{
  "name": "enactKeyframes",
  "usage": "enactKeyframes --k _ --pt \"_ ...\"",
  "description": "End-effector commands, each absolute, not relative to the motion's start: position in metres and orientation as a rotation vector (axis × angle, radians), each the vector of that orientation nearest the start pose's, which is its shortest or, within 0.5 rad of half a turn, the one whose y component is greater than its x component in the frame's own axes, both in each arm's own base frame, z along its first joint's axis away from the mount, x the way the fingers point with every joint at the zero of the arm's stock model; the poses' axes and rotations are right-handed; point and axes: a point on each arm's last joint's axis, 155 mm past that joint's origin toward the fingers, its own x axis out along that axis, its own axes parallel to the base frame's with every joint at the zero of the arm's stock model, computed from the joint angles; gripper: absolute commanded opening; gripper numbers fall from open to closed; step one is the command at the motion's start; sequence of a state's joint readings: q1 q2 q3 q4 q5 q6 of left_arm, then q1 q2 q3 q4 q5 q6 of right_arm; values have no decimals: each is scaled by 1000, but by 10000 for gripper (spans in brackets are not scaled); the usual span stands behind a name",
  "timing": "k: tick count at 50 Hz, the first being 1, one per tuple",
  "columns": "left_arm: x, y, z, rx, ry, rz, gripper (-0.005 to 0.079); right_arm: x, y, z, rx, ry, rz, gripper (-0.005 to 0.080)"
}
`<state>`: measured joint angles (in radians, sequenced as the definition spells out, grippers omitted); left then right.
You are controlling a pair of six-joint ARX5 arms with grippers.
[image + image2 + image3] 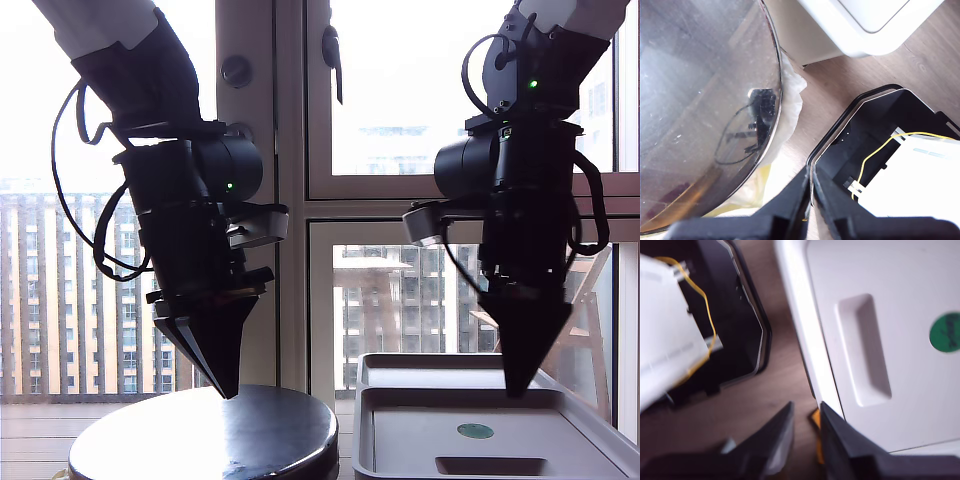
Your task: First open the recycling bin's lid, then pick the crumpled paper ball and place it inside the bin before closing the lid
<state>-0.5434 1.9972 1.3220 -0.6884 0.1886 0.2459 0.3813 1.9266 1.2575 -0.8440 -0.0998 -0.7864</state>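
The recycling bin [810, 42] stands at the exterior view's lower right with its lid [500, 415] lying flat and shut on it. The lid's green mark [946, 332] and a recessed panel [862, 350] show in the second wrist view. My second gripper [520, 390] hangs shut just above the lid's near rim [800, 315], holding nothing. My first gripper [228, 392] is shut and empty, a little above the round dark table [205, 435], near the table's rim [775, 115]. I cannot pick out the crumpled paper ball for certain in any view.
Crumpled white material [792, 97] pokes out from under the table's rim, with something yellow [757, 187] below it. A black open box [875, 125] holding a white sheet and a yellow wire [700, 295] sits on the wooden floor between table and bin. Windows stand behind both arms.
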Motion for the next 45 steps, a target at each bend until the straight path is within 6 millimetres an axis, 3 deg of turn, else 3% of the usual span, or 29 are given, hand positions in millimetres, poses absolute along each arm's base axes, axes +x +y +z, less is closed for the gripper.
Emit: enactKeyframes --k 1,11,18,33,45 --pt "334 -242 8 435 1260 -784 -19 332 156 4 -756 1278 898 -13" --pt "329 -240 14 420 1274 -794 -19 334 156 6 -553 1358 715 -13" --pt "338 -238 20 391 1250 -764 -19 344 160 7 -455 1346 628 -13" --pt "395 -233 66 291 1018 -659 -19 404 163 41 -345 1108 441 -13" --pt "429 -204 92 244 913 -569 -19 438 159 82 -330 925 343 -13"
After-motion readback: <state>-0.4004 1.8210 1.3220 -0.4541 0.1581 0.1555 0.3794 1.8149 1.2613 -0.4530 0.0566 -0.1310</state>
